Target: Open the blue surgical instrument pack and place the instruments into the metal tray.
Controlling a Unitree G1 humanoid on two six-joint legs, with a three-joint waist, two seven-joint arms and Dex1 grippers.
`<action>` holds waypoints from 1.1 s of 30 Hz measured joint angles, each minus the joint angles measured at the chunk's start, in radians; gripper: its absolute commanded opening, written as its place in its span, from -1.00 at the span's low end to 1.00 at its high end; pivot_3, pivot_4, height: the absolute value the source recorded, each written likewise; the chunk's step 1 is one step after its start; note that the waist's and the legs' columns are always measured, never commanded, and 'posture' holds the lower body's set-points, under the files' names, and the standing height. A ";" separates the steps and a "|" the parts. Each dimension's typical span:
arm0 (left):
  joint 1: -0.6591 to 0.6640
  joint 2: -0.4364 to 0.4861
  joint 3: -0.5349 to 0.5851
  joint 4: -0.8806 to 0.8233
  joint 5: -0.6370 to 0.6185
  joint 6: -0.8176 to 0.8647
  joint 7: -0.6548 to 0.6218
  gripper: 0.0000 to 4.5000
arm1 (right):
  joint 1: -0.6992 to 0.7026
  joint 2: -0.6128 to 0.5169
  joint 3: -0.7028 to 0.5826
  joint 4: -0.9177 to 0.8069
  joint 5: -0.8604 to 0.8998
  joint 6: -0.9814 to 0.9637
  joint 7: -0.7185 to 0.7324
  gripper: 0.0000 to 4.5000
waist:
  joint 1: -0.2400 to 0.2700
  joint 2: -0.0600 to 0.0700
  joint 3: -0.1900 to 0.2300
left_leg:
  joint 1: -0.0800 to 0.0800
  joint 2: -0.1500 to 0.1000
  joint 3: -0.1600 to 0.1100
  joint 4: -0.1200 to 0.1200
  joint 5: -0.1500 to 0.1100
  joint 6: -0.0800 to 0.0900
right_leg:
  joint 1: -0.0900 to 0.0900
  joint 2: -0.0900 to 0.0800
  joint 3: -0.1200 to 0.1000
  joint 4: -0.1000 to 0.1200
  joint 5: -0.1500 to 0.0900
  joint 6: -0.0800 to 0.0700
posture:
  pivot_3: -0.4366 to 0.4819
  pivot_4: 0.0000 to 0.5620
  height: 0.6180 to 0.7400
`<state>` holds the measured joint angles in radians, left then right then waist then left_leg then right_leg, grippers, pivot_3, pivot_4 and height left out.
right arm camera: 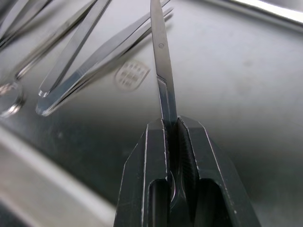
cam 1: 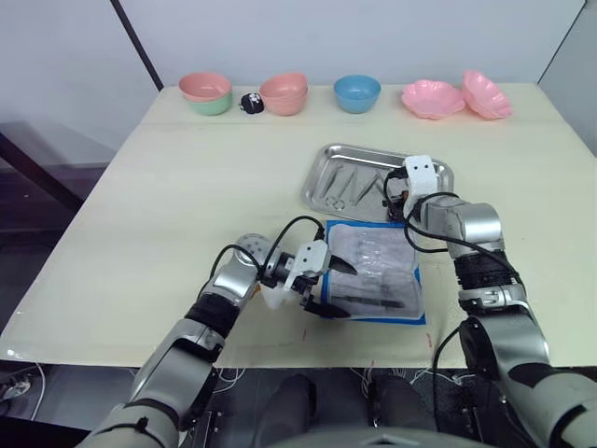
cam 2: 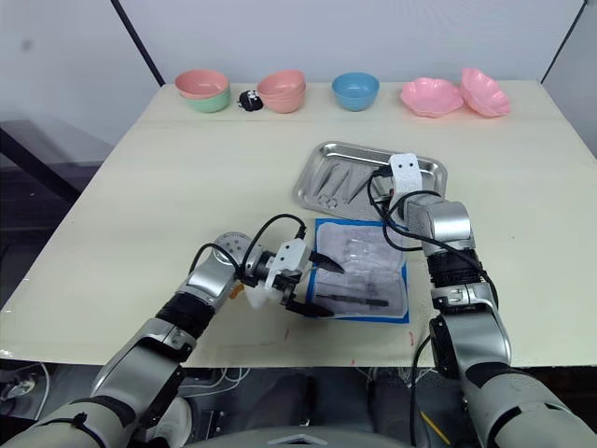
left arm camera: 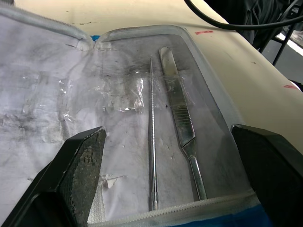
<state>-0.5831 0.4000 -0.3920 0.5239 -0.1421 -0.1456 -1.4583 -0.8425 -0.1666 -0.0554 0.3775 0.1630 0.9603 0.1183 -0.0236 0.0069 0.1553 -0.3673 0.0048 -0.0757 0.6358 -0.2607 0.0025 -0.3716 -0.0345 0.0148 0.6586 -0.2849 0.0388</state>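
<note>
The blue surgical instrument pack (cam 1: 373, 273) lies open near the table's front edge, clear pockets up. My left gripper (cam 1: 347, 291) is open at the pack's left edge, one finger on either side of its near half. A flat-handled instrument (left arm camera: 182, 123) and a thin probe (left arm camera: 151, 142) lie in a pocket between the fingers (left arm camera: 75, 175). Behind the pack sits the metal tray (cam 1: 326, 159) with several slim instruments (cam 1: 347, 187) in it. My right gripper (right arm camera: 171, 125) is shut on a slim metal instrument (right arm camera: 158, 52), held low over the tray floor (right arm camera: 246, 85) next to the other instruments (right arm camera: 80, 42).
Along the far edge stand a pink bowl stacked in a green one (cam 1: 205, 91), a pink bowl (cam 1: 284, 93), a blue bowl (cam 1: 357, 91) and two pink flower-shaped dishes (cam 1: 432, 98). A small black object (cam 1: 251, 103) lies between the left bowls. The table's left half is bare.
</note>
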 measured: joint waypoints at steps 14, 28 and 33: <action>0.001 0.005 0.002 0.000 0.000 0.000 0.000 1.00 | -0.021 0.021 -0.041 0.055 0.005 -0.023 -0.016 0.01 | -0.008 0.000 0.000 | 0.000 0.000 0.000 0.000 0.001 0.001 | 0.000 0.000 0.000 0.000 0.000 0.000 | -0.05 -0.47 1.00; 0.005 0.005 0.003 -0.006 0.000 0.000 0.000 1.00 | 0.211 -0.032 -0.009 -0.309 0.077 -0.375 0.268 0.92 | -0.010 -0.002 0.000 | -0.002 -0.001 -0.001 0.000 0.001 0.002 | 0.000 0.000 -0.001 -0.001 0.000 0.000 | -0.05 -0.47 1.00; 0.005 0.008 0.006 -0.006 -0.001 0.000 0.000 1.00 | 0.412 -0.087 0.016 -0.422 0.090 -0.532 0.383 0.92 | -0.012 -0.003 0.001 | -0.002 -0.001 0.000 0.000 0.001 0.002 | -0.001 -0.001 0.000 -0.001 0.000 0.001 | -0.05 -0.47 1.00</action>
<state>-0.5779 0.4080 -0.3862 0.5176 -0.1428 -0.1456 -1.4582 -0.4306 -0.2539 -0.0393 -0.0446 0.2533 0.4283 0.5018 -0.0359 0.0041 0.1563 -0.3692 0.0042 -0.0756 0.6357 -0.2598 0.0040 -0.3722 -0.0354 0.0152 0.6574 -0.2844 0.0394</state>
